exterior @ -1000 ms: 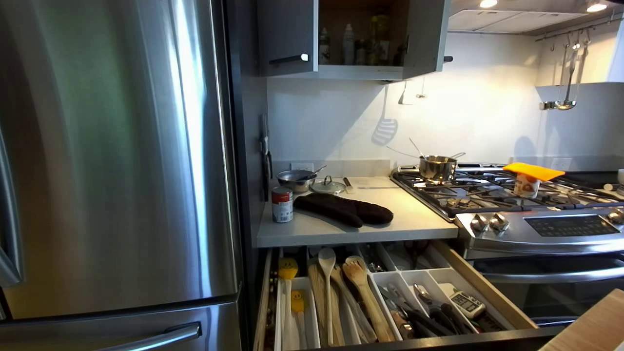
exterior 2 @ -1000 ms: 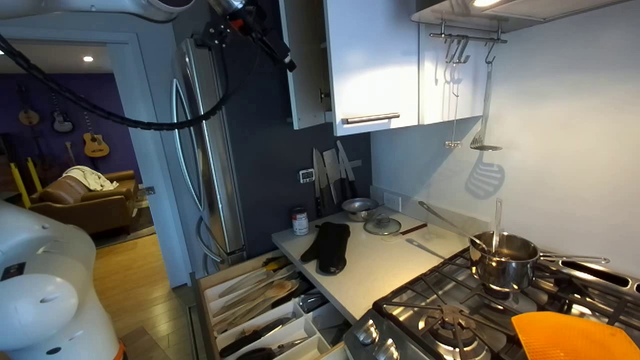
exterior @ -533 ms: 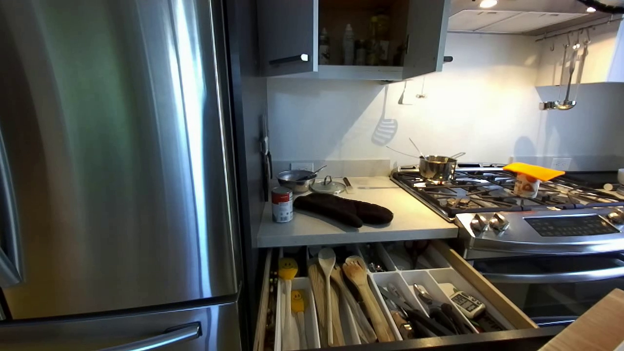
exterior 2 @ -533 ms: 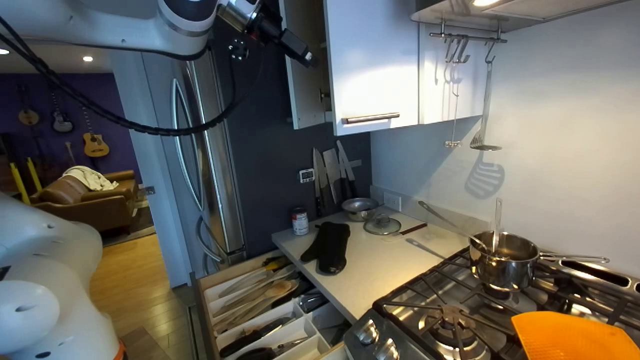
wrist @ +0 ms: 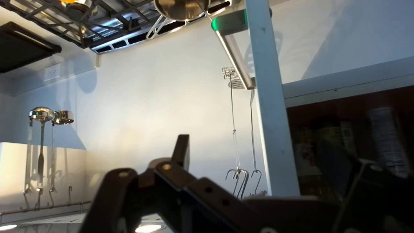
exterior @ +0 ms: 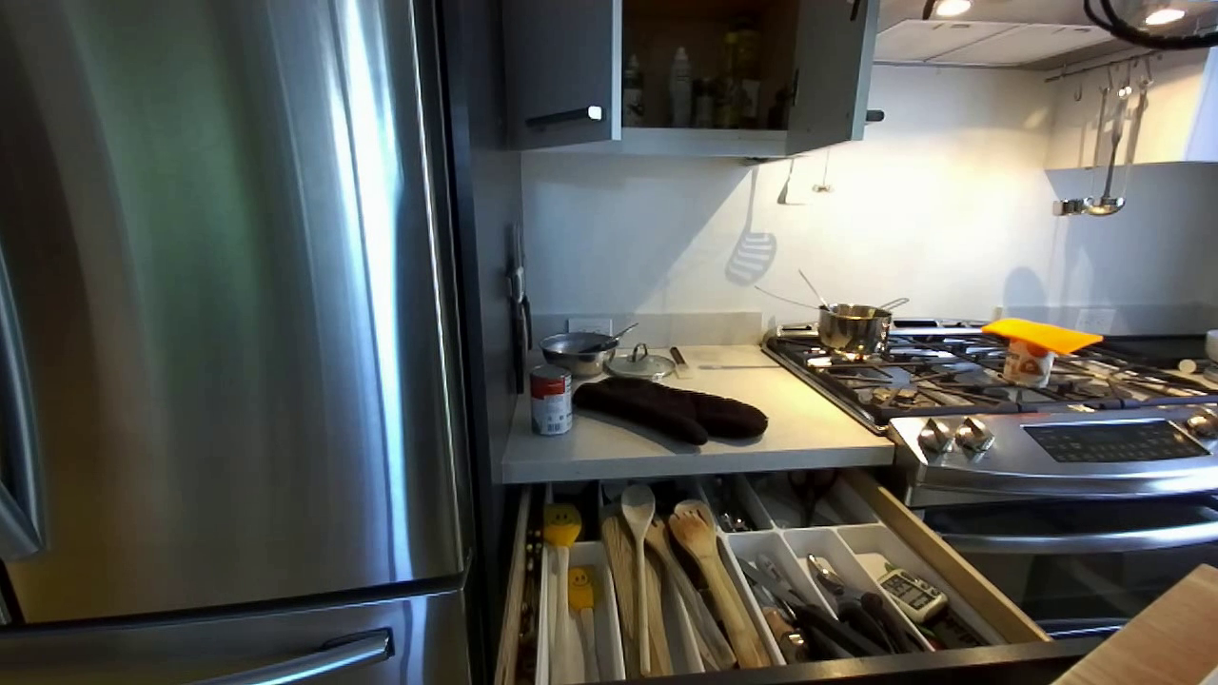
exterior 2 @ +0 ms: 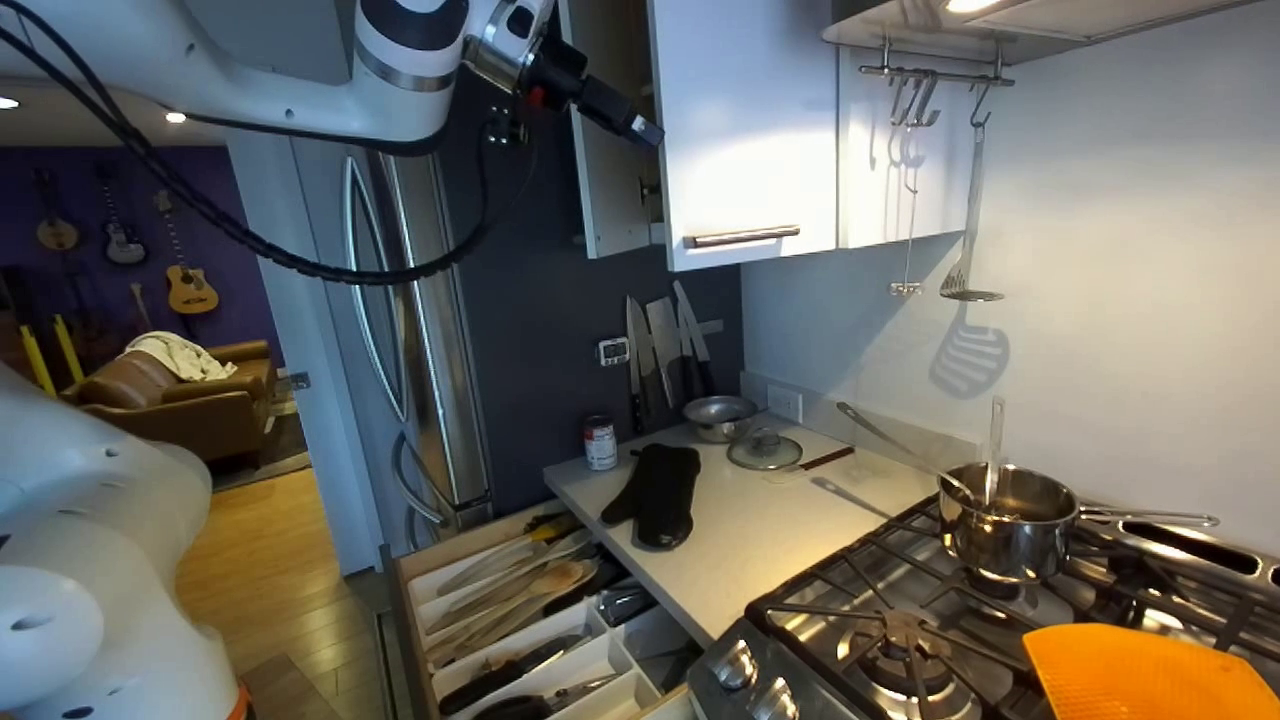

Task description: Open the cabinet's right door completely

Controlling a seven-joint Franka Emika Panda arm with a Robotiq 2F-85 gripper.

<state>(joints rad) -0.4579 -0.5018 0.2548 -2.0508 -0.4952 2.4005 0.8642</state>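
The grey cabinet (exterior: 704, 143) hangs at the top, with bottles inside. Its right door (exterior: 830, 81) stands partly open, swung outward; its pale outer face (exterior 2: 750, 150) and handle (exterior 2: 742, 238) show in an exterior view. In the wrist view the right door (wrist: 273, 97) is seen nearly edge-on, with its handle (wrist: 237, 60) on the left. My gripper (wrist: 262, 158) is open, one finger on each side of the door's edge in the picture; contact cannot be told. The gripper (exterior 2: 645, 130) is by the door's free edge. Its dark tips barely show in an exterior view (exterior: 891, 9).
The left door (exterior: 561, 76) also stands open. A range hood (exterior 2: 900, 30) and hanging utensils (exterior 2: 965, 200) are beside the cabinet. Below are a counter (exterior: 809, 447), an open utensil drawer (exterior: 952, 571), a stove with a pot (exterior: 854, 328), and the steel fridge (exterior: 238, 285).
My arm has moved down and toward the cabinet, bringing the gripper to the right door's edge. The gripper tips and a cable have come into view at the top. The doors have not moved.
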